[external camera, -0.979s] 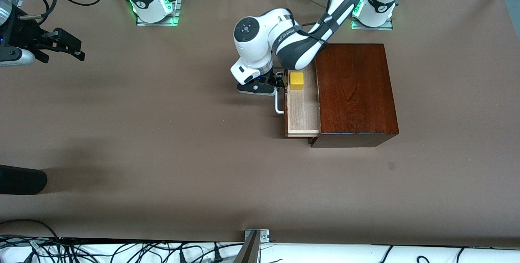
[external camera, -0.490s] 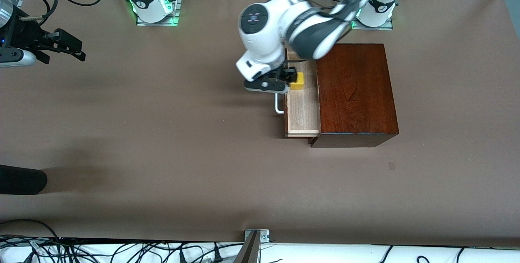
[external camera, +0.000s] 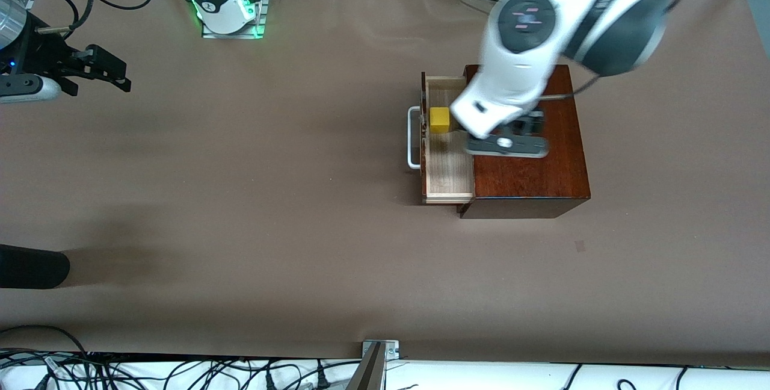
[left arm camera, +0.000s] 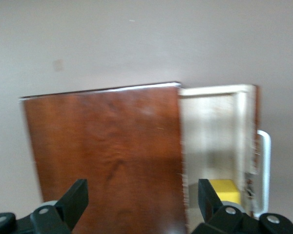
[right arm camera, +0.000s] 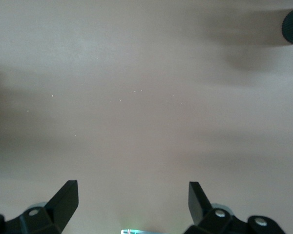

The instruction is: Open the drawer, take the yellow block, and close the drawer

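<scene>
The drawer (external camera: 448,155) stands pulled out of the mahogany box (external camera: 529,173), toward the right arm's end of the worktop (external camera: 240,197), its pale wood lining showing and its white bar handle (external camera: 412,137) at the outer face. In it lies one thing only, the yellow block (external camera: 440,120), resting on the drawer floor close against the drawer front, in the part of the drawer farther from the front camera; the nearer part of the floor is bare wood. The left wrist view shows the same: the yellow block (left arm camera: 224,190) sits in the drawer (left arm camera: 212,141) beside the box lid (left arm camera: 105,156). The left tool (external camera: 529,128) hangs in the air over the lid of the box, its fingers (left arm camera: 74,196) spread wide apart with nothing between them. The right tool (external camera: 111,69) waits over bare worktop at the right arm's end, its fingers (right arm camera: 66,197) also spread apart and holding nothing. No readable writing or label shows on the box, the drawer or the block.
</scene>
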`<state>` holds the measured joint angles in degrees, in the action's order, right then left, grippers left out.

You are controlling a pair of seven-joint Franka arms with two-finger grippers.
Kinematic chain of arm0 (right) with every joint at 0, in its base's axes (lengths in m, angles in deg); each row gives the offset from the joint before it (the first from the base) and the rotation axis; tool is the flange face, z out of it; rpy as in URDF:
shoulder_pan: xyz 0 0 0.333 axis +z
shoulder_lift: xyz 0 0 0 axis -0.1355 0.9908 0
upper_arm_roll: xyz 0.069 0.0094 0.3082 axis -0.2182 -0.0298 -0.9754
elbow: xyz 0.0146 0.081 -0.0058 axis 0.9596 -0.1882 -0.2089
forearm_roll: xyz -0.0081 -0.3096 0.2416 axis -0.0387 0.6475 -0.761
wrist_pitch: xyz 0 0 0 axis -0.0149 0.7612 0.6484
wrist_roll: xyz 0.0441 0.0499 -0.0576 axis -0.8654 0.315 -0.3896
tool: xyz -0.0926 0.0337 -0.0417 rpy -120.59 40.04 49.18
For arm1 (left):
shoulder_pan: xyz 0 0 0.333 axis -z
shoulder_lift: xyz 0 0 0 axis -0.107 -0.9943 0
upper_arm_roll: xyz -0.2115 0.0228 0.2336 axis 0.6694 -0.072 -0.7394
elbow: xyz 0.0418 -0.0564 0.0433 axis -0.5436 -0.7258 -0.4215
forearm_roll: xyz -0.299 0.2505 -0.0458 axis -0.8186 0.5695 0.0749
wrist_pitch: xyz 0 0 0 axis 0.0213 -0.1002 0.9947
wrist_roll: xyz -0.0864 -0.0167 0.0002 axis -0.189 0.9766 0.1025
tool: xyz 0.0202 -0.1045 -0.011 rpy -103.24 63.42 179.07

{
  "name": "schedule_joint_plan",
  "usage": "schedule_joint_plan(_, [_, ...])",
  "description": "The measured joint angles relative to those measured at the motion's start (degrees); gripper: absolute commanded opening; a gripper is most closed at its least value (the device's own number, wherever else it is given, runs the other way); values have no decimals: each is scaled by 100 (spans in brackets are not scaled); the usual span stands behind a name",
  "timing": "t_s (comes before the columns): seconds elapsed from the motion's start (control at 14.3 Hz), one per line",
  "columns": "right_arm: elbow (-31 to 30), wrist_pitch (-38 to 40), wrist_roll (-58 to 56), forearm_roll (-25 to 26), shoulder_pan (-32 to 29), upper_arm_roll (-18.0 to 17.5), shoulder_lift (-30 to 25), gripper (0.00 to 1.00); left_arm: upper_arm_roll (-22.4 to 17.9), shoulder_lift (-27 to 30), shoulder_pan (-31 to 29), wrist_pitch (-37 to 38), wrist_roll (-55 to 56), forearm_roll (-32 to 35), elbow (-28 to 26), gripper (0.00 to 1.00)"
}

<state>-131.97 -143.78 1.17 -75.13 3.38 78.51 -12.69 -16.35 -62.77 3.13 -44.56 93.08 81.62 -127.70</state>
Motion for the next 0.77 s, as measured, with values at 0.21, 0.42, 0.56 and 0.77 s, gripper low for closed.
schedule_joint_plan(0.21, [-15, 25, -4, 13, -7, 25, 52, 100, -5, 201, -872, 172, -970, -391, 0, 100])
schedule_joint_plan(0.42, [-20, 89, -39, 13, -1, -6, 205, 100, -90, 405, -1558, 357, -2151, -632, -2, 100])
schedule_joint_plan(0.56, [-5, 300, -94, 6, 11, -143, 199, 100, -443, 597, -1555, 372, -2594, -766, -20, 100])
schedule_joint_plan(0.77, [34, 623, -173, -9, 34, -800, 102, 100, -1657, 1017, -864, 153, -3228, -919, -338, 100])
